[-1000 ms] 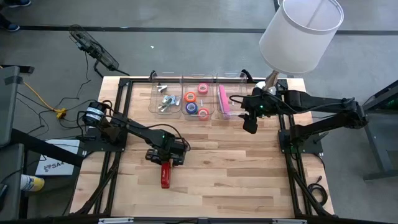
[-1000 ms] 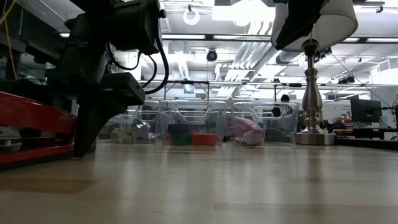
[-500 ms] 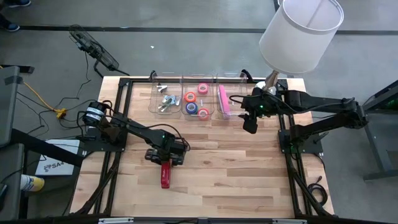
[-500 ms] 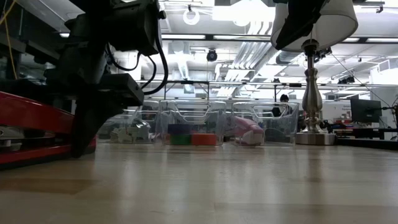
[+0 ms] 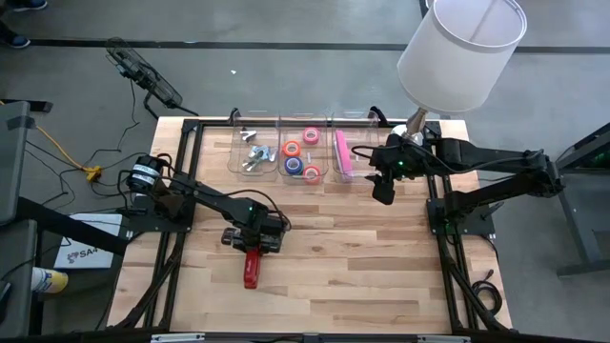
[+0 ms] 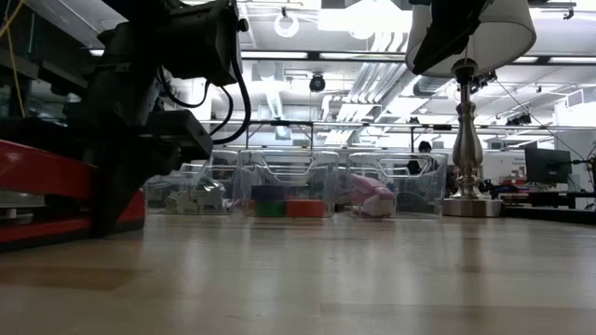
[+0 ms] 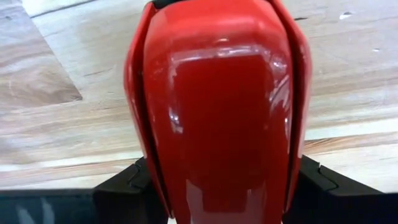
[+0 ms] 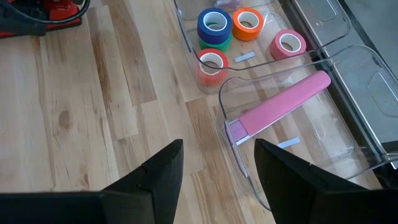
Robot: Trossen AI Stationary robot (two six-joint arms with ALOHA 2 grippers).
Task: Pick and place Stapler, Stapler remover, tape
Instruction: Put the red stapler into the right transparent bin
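nearby, clear bins [image 5: 303,152] with tape rolls [image 5: 301,153], lamp [image 5: 457,52]

Red stapler [image 5: 252,268] flat mid-table — pink stapler [image 8: 278,107] and tape rolls [image 8: 216,26] in clear bins.

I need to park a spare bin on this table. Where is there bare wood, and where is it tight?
Bare wood runs from the red stapler across to the table's right edge, and along the near edge. It is tight at the far edge, where three clear bins stand side by side, with the right gripper beside them. The left gripper is over the red stapler.
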